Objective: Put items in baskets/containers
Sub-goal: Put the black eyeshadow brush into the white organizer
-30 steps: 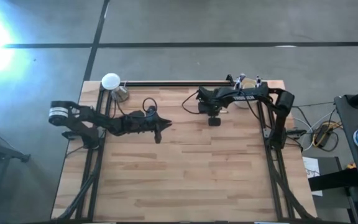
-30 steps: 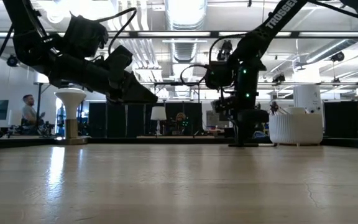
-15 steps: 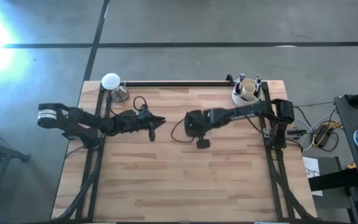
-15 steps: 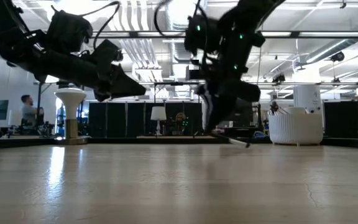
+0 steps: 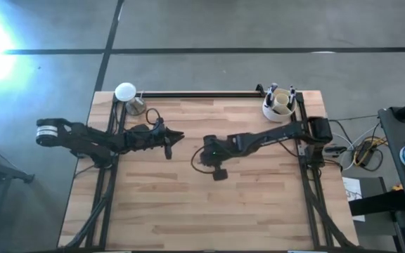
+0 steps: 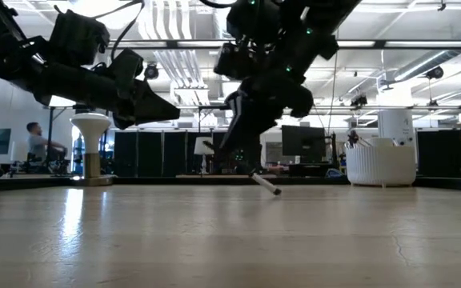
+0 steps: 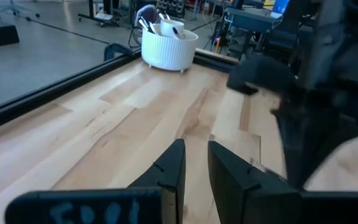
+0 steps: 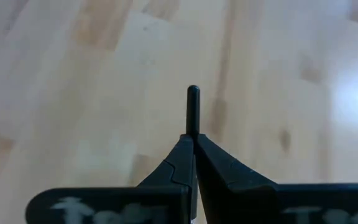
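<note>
Right wrist view only: right claw (image 8: 193, 146) pinched shut on a thin dark pen (image 8: 192, 112), tip poking past the fingers. Low view shows that pen (image 6: 266, 185) slanting down, pale end just above the bench (image 6: 230, 240). High view: right claw (image 5: 217, 171) mid-bench, open wood all round. Cup (image 5: 278, 105) with pens at far right corner, near the edge. Left claw (image 7: 195, 171) narrowly parted, holding nothing, hovering left-centre.

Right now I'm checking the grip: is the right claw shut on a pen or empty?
Shut on a pen. In the right wrist view the right claw pinches a thin dark pen; the low view shows it hanging above the table.
</note>
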### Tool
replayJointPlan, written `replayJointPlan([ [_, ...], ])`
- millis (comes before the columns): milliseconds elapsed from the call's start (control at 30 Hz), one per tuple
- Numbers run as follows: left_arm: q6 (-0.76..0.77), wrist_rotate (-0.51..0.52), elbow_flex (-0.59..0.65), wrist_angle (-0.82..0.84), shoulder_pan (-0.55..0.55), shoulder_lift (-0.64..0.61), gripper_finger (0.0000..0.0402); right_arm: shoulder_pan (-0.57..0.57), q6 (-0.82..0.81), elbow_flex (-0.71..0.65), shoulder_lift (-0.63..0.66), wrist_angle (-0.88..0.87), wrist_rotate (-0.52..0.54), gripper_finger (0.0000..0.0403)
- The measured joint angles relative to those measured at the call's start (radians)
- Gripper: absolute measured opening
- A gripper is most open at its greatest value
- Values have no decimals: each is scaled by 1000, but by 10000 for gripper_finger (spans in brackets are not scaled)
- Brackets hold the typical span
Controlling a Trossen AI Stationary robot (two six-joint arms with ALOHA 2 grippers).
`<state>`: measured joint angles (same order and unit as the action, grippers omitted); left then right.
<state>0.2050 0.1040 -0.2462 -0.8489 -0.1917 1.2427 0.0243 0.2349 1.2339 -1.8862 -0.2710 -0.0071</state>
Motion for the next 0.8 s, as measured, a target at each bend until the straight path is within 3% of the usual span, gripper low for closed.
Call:
replayJointPlan([
  [467, 1, -1, 6, 0, 1, 3, 61, 3, -4, 215, -277, -1, -15, 8],
  [633, -20, -3, 6, 3, 10, 5, 61, 14, 1, 267, -244, -119, 14, 8],
  [800, -25, -8, 4, 12, 34, 14, 61, 49, 20, 225, -90, -185, 62, 8],
])
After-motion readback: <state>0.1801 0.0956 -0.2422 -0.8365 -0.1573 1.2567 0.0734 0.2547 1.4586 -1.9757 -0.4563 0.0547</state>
